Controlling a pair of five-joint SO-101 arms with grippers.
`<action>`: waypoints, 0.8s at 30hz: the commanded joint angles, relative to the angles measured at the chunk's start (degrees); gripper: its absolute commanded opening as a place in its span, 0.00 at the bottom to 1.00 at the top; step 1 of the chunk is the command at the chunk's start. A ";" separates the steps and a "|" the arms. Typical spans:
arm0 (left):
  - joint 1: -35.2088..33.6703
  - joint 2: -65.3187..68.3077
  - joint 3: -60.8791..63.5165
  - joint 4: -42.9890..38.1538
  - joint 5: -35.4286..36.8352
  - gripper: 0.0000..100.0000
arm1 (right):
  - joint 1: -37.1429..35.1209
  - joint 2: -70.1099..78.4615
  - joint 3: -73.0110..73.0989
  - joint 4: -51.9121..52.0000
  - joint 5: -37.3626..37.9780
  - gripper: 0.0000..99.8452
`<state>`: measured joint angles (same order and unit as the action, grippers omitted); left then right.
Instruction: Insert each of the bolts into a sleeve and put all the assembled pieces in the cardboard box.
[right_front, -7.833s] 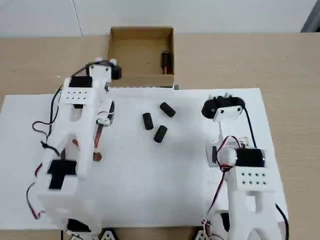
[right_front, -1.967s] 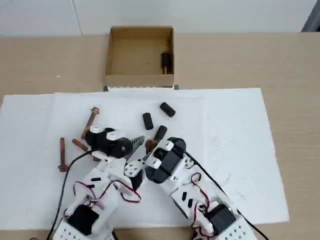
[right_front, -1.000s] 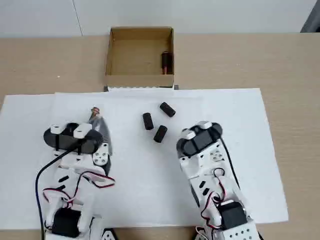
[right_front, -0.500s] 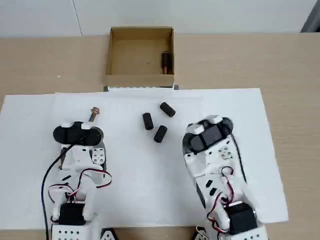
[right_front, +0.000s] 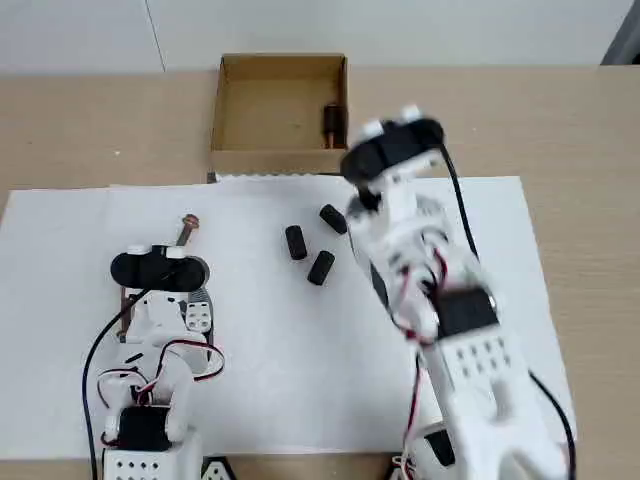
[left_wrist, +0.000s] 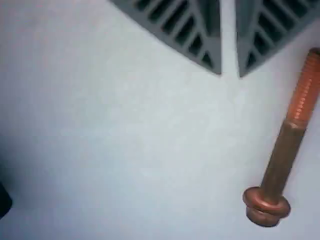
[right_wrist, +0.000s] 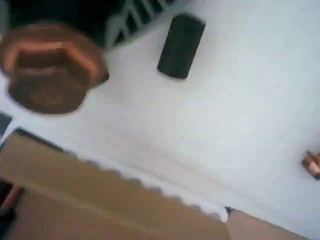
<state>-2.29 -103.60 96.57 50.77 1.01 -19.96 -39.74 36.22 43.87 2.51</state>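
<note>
From above, the cardboard box (right_front: 283, 158) sits at the upper centre on the wooden surface (right_front: 580, 120), just past the far edge of a white paper sheet (right_front: 260, 380). One assembled piece (right_front: 330, 122), dark with a copper end, lies inside against the box's right wall. The right arm stretches up the right-centre of the frame, and the right claw (right_front: 388, 158) hangs over the paper's far edge at the box's near right corner. Its own camera shows it pinching a bolt (right_wrist: 47, 75), the hexagonal flanged head facing the lens. I cannot tell the dark shape behind that head apart from the claw. Three black sleeves (right_front: 295, 242) lie loose on the paper in the middle of the frame, close together but apart from one another. The nearest to the right arm is just beside it. The left arm is folded low at the lower left. The left claw (left_wrist: 227, 55) points down at the paper with its grey ribbed fingers (left_wrist: 192, 27) all but pressed together, a thin strip of paper between them and nothing held. A loose bolt (left_wrist: 280, 155) lies flat on the sheet just beside those fingertips, not touching them.
</note>
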 joint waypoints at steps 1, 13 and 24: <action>-0.26 -0.53 -0.31 0.09 -0.26 0.01 | -0.22 10.15 -10.81 -4.09 2.46 0.00; -0.35 -0.53 -0.31 0.09 -0.26 0.01 | -0.22 40.84 -41.05 -8.75 10.99 0.00; -0.35 -0.53 -0.31 0.09 -0.26 0.01 | -1.27 64.84 -65.67 -8.75 20.84 0.00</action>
<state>-2.29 -103.60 96.57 50.77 1.01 -20.22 22.86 -21.80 37.01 19.65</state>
